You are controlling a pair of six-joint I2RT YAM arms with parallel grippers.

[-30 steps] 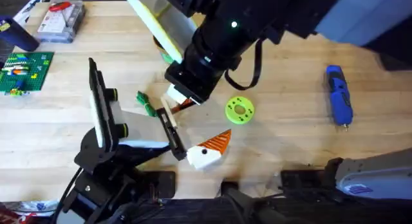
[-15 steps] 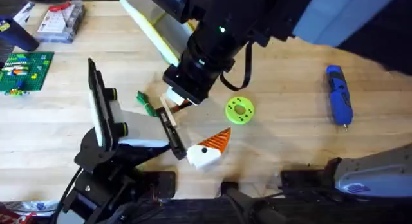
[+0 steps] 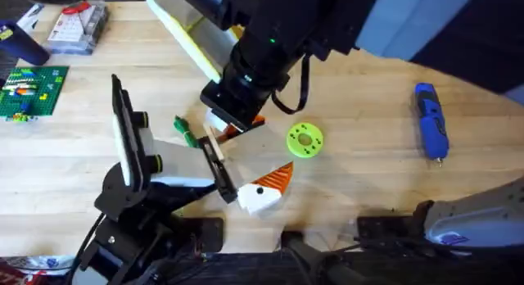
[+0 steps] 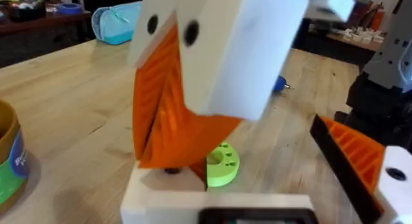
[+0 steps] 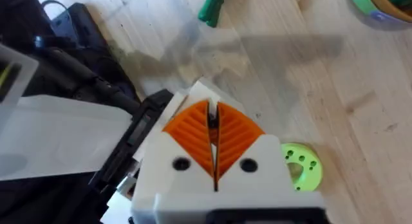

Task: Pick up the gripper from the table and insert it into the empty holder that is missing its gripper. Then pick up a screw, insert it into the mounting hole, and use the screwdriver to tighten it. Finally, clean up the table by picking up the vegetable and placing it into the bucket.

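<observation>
Honestly I'm barely started here. The gripper (image 3: 264, 192) is held in my right pincer, just left of the lime-green disc (image 3: 304, 140), so it's not in any holder yet. The screwdriver (image 3: 431, 131) sits untouched, well off to the right of that disc. The vegetable (image 3: 187, 131) is on the wood to the disc's left, not in the bucket (image 5: 381, 4), whose inside I can't see. My right pincer (image 5: 213, 143) hangs over the spot left of the disc, pads closed on the gripper. The left pincer (image 4: 177, 108) looks wide open and empty.
</observation>
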